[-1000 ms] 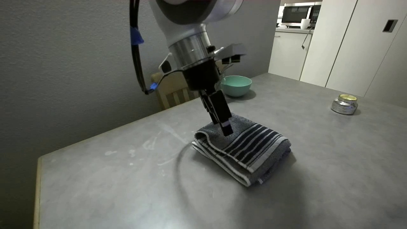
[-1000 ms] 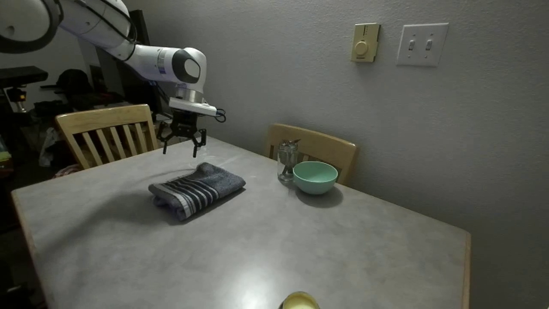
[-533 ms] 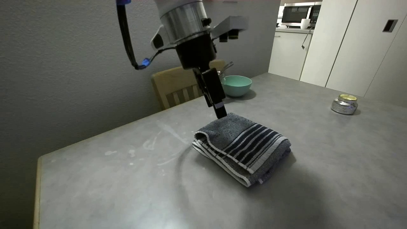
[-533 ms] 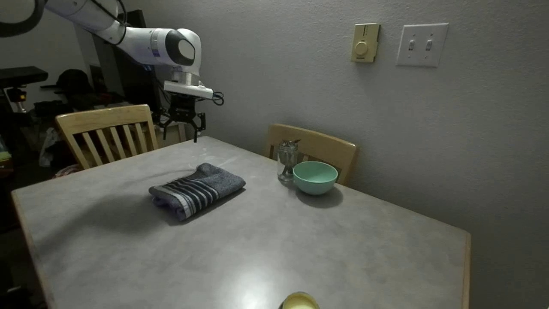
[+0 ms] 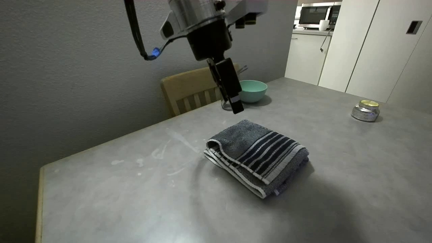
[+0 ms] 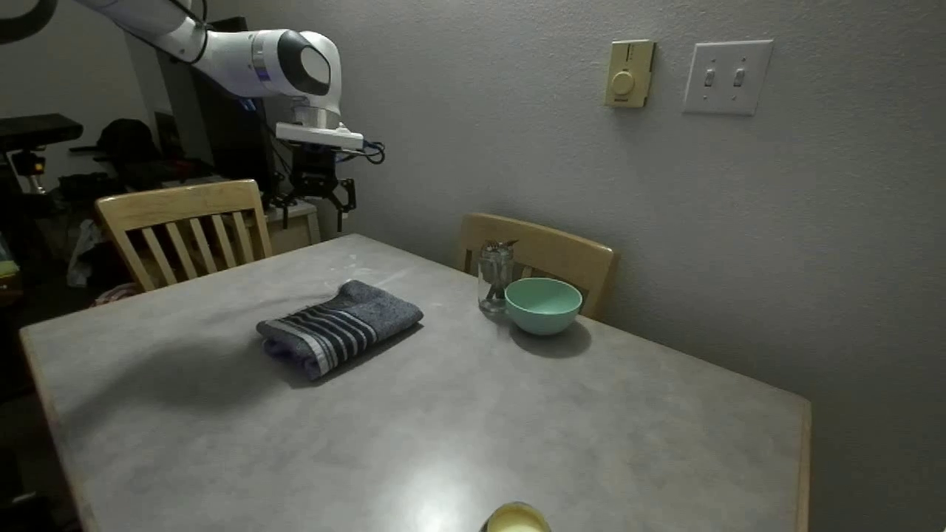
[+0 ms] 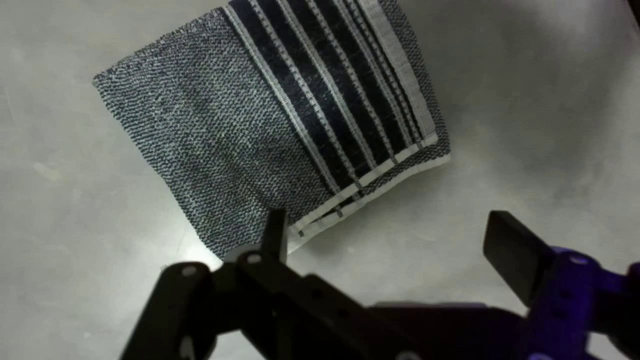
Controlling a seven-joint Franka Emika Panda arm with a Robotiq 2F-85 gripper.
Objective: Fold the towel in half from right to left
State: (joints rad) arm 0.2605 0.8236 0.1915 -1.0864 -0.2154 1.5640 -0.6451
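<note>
The dark blue-grey towel point(image 5: 251, 148) lies folded in a compact stack on the grey table, with its dark striped band and pale hem on top. It shows in both exterior views point(image 6: 347, 325). In the wrist view the towel point(image 7: 225, 125) fills the upper left, its layered pale edges slightly apart at the lower right side. My gripper point(image 7: 387, 215) is open with nothing between its fingers. In both exterior views my gripper point(image 6: 312, 226) hangs well above the table, apart from the towel. In the wrist view, one finger hides the towel's near corner.
A green bowl point(image 6: 543, 307) and a glass jar with utensils point(image 6: 494, 277) stand by the wall-side table edge. A silver jar with a yellow top point(image 5: 366, 111) stands on the table point(image 5: 118, 192). Wooden chairs point(image 6: 185, 222) stand at the table's edges.
My open gripper has risen away from the towel, from just over it to well above the table. The towel has stayed folded in place.
</note>
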